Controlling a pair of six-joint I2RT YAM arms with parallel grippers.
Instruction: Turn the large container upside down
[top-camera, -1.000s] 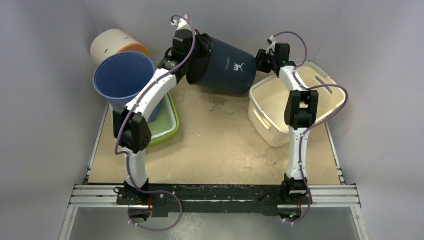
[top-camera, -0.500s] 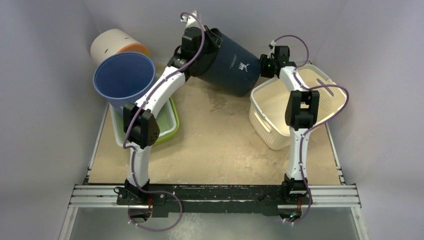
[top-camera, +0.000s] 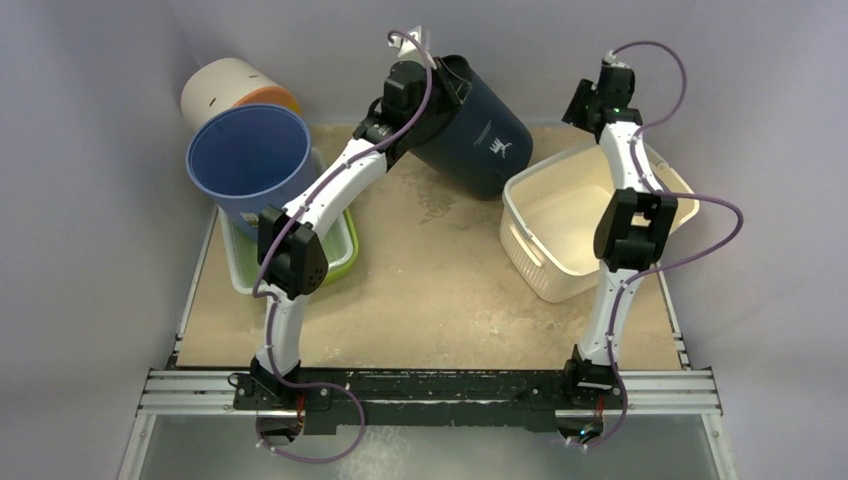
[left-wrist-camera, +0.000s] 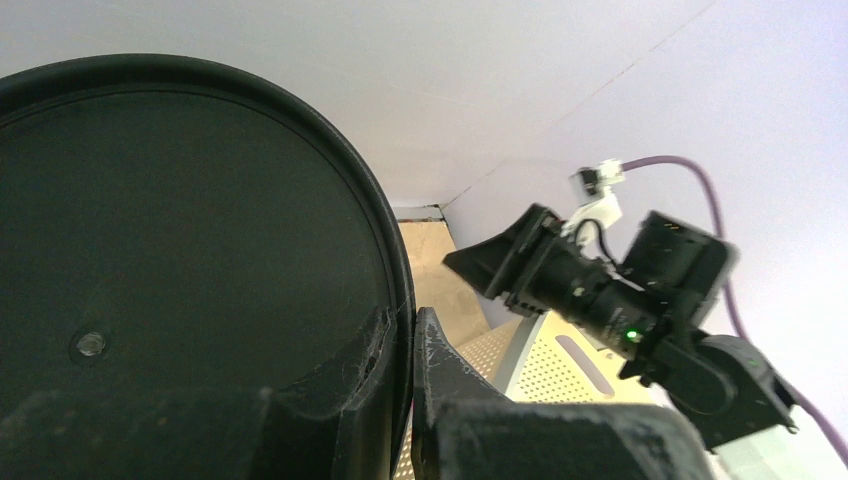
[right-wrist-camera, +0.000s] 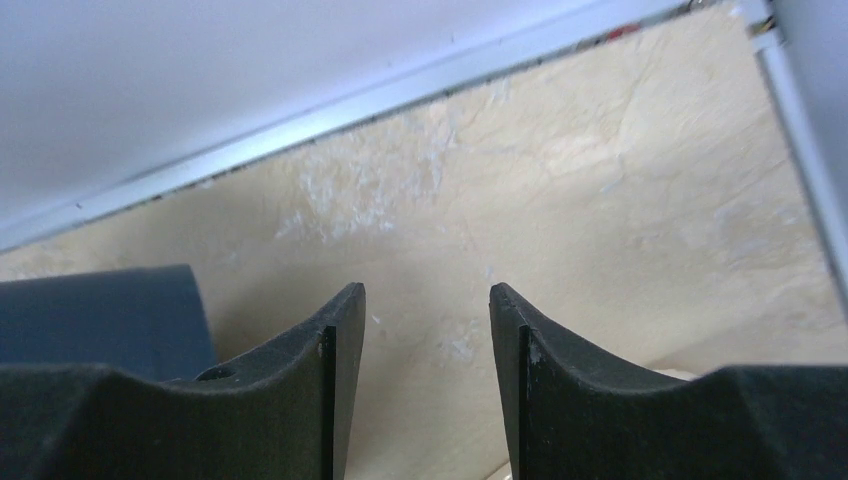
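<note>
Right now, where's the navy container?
Top view: the navy container is tilted at the back centre of the table, rim clamped by the left gripper, just left of the white basket.

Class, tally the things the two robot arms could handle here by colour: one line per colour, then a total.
Dark navy: 1, large dark navy plastic container
Blue: 1, round blue plastic bucket
Cream or white: 2, cream cylindrical tub and white slotted plastic basket
Green: 2, pale green basket nested in a bright green one
Total: 6
</note>
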